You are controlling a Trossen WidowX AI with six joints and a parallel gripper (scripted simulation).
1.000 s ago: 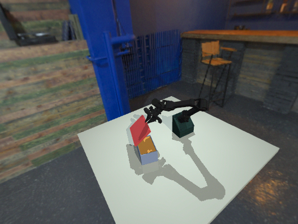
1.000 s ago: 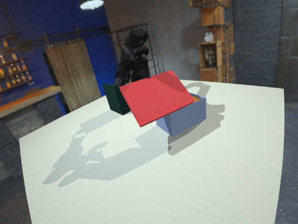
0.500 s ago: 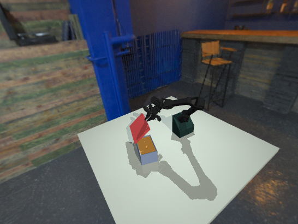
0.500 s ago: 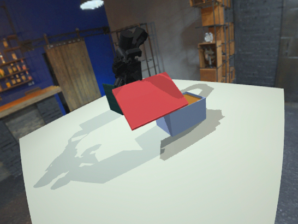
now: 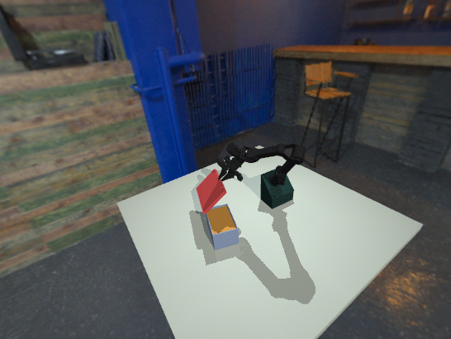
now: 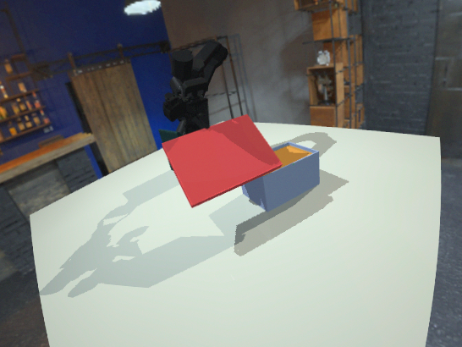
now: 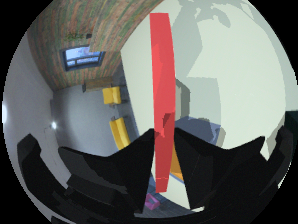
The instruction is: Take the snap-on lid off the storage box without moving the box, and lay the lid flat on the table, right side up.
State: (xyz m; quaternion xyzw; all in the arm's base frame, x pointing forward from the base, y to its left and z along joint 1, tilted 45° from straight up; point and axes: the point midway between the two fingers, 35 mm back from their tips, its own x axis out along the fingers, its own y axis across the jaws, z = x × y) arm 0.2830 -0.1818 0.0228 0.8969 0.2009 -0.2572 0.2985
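The red lid (image 5: 211,193) (image 6: 220,162) (image 7: 162,65) is off the box and held in the air, steeply tilted, above and beyond one end of the box in the top view. My gripper (image 5: 220,179) (image 7: 164,132) is shut on the lid's upper edge; in the exterior view the lid hides the fingertips. The blue-grey storage box (image 5: 226,240) (image 6: 293,179) (image 7: 201,131) stands upright and open on the table (image 5: 351,240) (image 6: 321,279) (image 7: 250,70), its inside orange. In the exterior view the lid hides part of the box's near-left end.
The dark green arm base (image 5: 276,192) stands on the table behind and to the right of the box in the top view. The arm reaches from it over the table to the lid. The left table edge (image 5: 140,253) runs to the left of the box in that view.
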